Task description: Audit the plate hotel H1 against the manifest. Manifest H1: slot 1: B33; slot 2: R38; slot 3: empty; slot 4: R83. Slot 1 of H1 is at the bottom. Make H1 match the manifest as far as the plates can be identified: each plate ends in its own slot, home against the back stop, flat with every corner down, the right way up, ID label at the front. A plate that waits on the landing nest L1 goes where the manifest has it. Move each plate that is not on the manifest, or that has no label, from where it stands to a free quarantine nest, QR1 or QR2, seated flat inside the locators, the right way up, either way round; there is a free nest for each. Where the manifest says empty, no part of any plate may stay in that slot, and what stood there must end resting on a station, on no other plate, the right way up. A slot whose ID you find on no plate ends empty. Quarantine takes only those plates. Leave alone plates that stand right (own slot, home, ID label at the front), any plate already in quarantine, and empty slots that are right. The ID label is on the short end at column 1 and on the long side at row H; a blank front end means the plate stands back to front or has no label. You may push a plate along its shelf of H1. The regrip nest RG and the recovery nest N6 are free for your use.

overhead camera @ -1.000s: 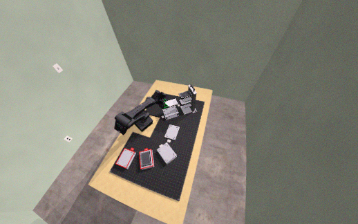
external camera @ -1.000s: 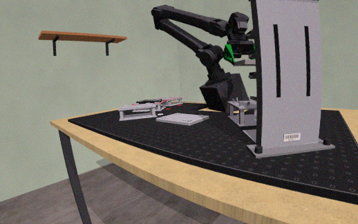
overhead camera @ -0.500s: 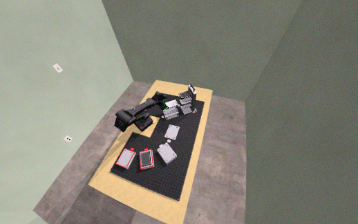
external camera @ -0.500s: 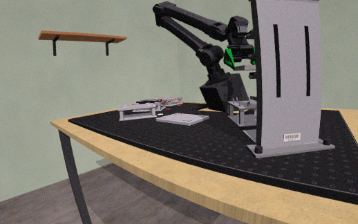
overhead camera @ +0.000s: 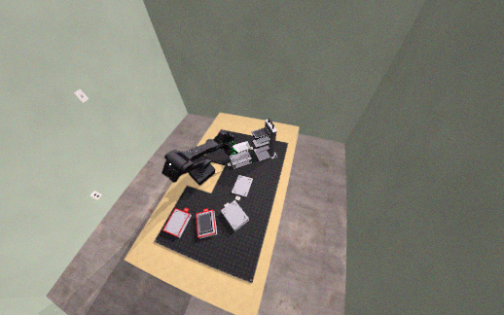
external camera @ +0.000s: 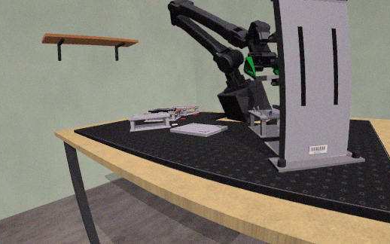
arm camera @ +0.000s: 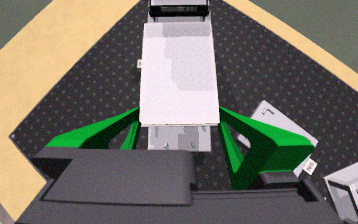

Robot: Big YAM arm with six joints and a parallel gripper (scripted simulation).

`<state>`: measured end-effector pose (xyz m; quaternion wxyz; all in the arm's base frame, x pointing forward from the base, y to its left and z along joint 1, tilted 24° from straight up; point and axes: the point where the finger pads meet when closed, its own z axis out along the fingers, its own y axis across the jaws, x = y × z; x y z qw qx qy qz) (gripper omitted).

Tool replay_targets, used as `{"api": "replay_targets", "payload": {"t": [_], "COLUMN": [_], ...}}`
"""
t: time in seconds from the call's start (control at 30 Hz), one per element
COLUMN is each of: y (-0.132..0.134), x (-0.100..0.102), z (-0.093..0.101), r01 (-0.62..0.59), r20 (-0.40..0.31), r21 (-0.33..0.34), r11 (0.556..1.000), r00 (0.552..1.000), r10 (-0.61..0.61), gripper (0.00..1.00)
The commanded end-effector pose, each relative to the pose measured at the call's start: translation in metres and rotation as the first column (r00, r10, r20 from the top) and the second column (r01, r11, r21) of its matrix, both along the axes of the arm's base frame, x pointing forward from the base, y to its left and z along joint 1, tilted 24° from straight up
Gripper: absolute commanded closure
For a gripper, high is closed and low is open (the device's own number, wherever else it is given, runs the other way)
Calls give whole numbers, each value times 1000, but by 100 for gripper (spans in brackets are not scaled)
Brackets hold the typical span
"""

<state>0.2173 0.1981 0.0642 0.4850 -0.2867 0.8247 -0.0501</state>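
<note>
In the wrist view my gripper [arm camera: 179,111] has its green fingers against both long sides of a white plate [arm camera: 179,75], at its near end. The plate's top is plain white and I see no label on it. Its far end reaches towards the plate hotel H1 [arm camera: 178,7] at the top of the view. In the exterior view the gripper [external camera: 262,68] is at the front of H1 [external camera: 313,83], at upper-shelf height, and the plate [external camera: 269,77] shows as a thin level edge sticking out. A grey nest [arm camera: 180,139] lies below the plate.
Two red-framed quarantine nests stand at the near end of the black board, one with a light plate [overhead camera: 177,222], one with a dark plate [overhead camera: 205,224]. A raised grey nest [overhead camera: 234,215] and a flat grey nest [overhead camera: 242,186] lie between them and H1 [overhead camera: 264,136].
</note>
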Motion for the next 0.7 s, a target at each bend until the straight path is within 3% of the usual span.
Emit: {"api": "replay_targets", "payload": {"t": [0.0, 0.33, 0.37, 0.47, 0.67], "y": [2, 0, 16, -1, 0], "x": [6, 9, 17, 10, 13], "z": [-1, -10, 6, -12, -16], "r01": [2, 2, 1, 2, 2], "r20": [10, 10, 29, 12, 14], "r21": [5, 5, 43, 6, 11], "r11": [1000, 1000, 999, 1000, 1000], "r00": [1000, 1000, 1000, 1000, 1000], "r10": [-2, -2, -2, -2, -2], "gripper": [14, 14, 14, 14, 14]}}
